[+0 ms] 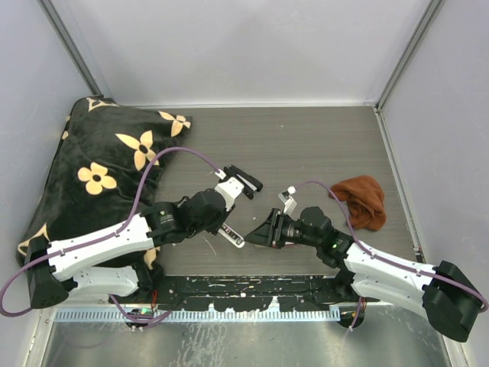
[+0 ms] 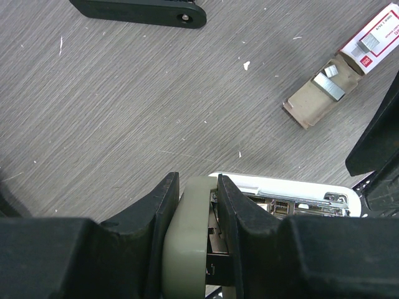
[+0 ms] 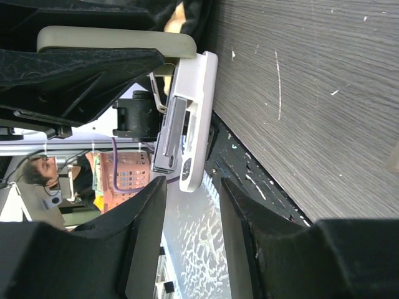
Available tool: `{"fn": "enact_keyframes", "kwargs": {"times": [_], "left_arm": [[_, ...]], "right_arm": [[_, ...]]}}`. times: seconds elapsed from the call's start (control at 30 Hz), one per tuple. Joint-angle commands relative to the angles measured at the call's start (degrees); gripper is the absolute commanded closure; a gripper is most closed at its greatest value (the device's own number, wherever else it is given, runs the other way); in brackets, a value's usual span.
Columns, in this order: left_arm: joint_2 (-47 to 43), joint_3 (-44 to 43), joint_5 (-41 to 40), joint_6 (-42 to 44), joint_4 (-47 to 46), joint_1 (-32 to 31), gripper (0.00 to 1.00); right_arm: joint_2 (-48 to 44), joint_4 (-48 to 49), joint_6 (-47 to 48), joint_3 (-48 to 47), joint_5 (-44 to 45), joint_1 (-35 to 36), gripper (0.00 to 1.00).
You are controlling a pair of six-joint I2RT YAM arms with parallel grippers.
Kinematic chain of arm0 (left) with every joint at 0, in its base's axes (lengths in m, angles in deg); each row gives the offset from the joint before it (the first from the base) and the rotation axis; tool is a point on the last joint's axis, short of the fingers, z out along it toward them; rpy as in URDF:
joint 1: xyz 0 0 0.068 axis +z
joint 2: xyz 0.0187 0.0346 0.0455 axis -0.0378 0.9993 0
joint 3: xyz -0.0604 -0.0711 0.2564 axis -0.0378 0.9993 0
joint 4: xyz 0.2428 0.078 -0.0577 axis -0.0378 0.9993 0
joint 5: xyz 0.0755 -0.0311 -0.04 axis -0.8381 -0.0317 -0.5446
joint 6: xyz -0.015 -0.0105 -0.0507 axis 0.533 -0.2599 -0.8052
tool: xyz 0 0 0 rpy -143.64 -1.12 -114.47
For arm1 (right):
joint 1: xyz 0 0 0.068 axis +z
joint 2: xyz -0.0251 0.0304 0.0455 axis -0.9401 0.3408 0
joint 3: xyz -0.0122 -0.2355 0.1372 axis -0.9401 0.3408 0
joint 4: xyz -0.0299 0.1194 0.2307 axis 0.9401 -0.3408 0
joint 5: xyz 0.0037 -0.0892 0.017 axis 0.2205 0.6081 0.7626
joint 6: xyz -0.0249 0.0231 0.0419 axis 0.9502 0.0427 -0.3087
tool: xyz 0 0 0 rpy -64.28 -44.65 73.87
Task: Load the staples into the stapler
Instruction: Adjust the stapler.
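Note:
My left gripper (image 2: 196, 187) is shut on the cream-green lid (image 2: 187, 243) of the stapler (image 2: 293, 194), whose white base and open metal magazine (image 3: 168, 134) show beside it. In the top view the stapler (image 1: 232, 236) sits between both grippers, near the table's front edge. My right gripper (image 3: 190, 193) stands open and empty, with the stapler's white front tip (image 3: 192, 177) just beyond its fingertips. The staples (image 2: 329, 84) lie as silvery strips on a brown cardboard tray (image 2: 308, 107), next to their red-and-white box (image 2: 374, 38), apart from both grippers. The box (image 1: 288, 199) is below the right gripper (image 1: 260, 232).
A rust-brown cloth (image 1: 363, 200) lies at the right. A black cushion with cream flowers (image 1: 99, 164) fills the left side. A black bar-shaped object (image 2: 137, 11) lies on the grey wood-grain table (image 1: 306, 145) beyond the left gripper. Walls close in the back and sides.

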Motion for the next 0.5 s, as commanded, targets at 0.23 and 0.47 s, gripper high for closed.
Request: {"fn": "enact_keyframes", "kwargs": {"times": [0.23, 0.47], "left_arm": [[-2.87, -0.48, 0.34, -2.15, -5.68, -0.17, 1.0], [-3.87, -0.11, 0.32, -3.97, -6.37, -0.19, 1.0]], "right_arm": [[2.45, 6.87, -2.63, 0.19, -2.57, 0.36, 0.61], [2.89, 8.71, -3.99, 1.08, -2.14, 0.36, 0.64]]}}
